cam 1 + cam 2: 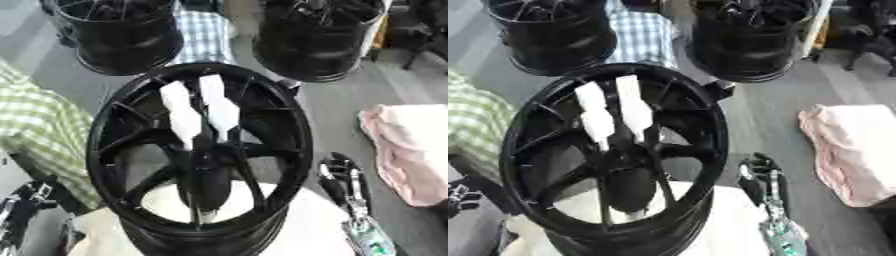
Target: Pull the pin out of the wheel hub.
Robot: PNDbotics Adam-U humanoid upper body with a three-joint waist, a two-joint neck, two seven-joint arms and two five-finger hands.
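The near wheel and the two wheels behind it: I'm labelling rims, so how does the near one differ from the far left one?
The near wheel faces the camera with its spokes in full view, while the far left wheel shows mostly its barrel side. The near wheel carries two white strips on its spokes; the far left wheel shows none. The near wheel sits on a pale surface, the far left one farther back on the grey floor. Both are black.

Pin not discernible in blurred wheel hub (203, 159), left robot hand (460, 196) cut off by frame edge
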